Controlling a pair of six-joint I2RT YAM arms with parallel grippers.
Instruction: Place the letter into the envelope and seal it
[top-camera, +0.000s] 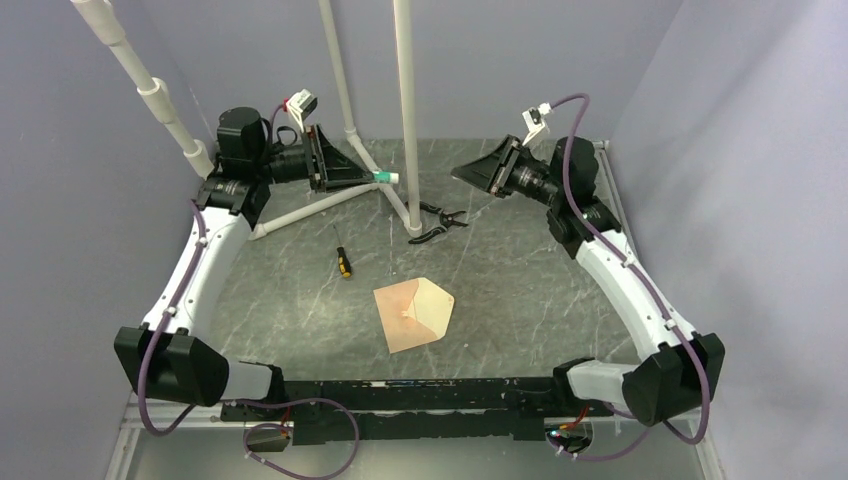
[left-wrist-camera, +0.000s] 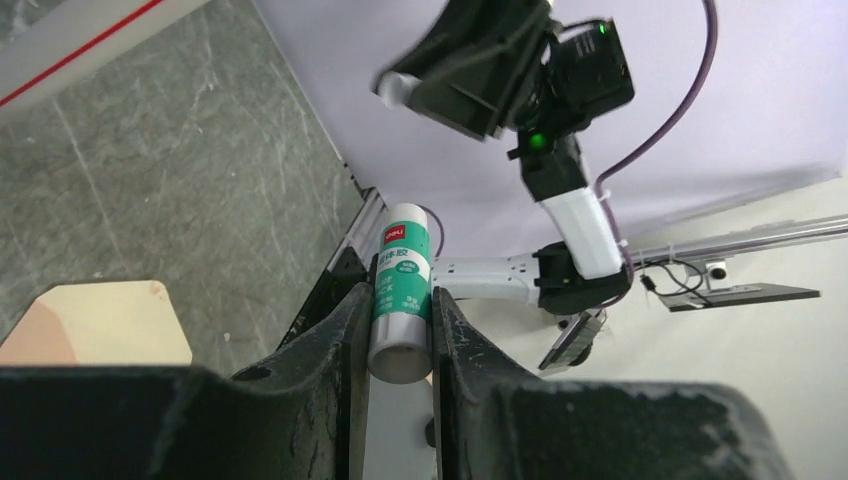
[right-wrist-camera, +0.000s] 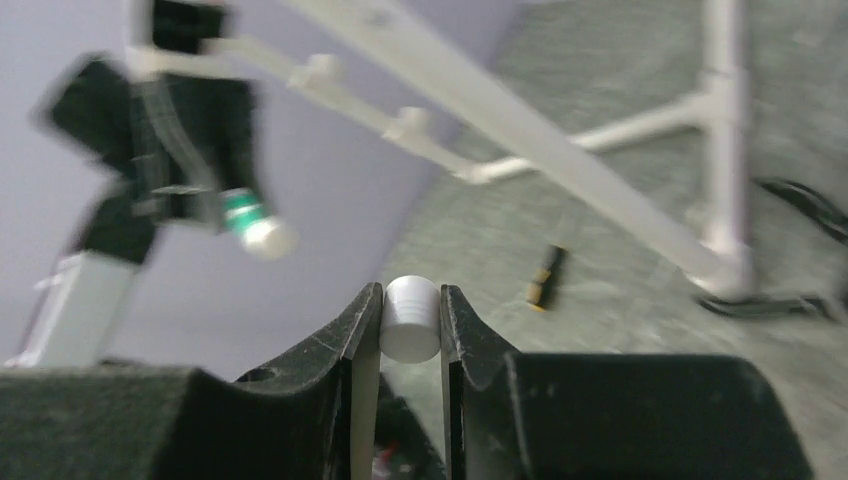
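The left gripper (left-wrist-camera: 400, 292) is closed part-way around a green-and-white glue stick (left-wrist-camera: 402, 270), which is clamped across its barrel and held high above the surface (top-camera: 520, 290). The right gripper (right-wrist-camera: 411, 295) is closed to a like width on a small white cap (right-wrist-camera: 411, 322), most likely the cap of that stick. The two arms are raised at the far side, facing each other and well apart.

The envelope (top-camera: 398, 318) lies flat near the middle of the surface, between the arm bases and a screwdriver (top-camera: 344, 263). Its paler pointed flap (top-camera: 436, 303) is spread open to the right. The letter cannot be made out as a separate sheet; it is judged to be inside already, though this cannot be confirmed.

The step in hand is judged to be gluing the flap.
- The stick should be carried down to the open flap and tilted so that its bare end meets the paper squarely.
- It should be drawn lightly along the flap's two slanted edges.
- Little pressure should be used, since the envelope is not held down and could slide or buckle.
- The cap should be let go to free the right gripper.
- The pliers (top-camera: 440, 222) and the screwdriver should be avoided on the way down.
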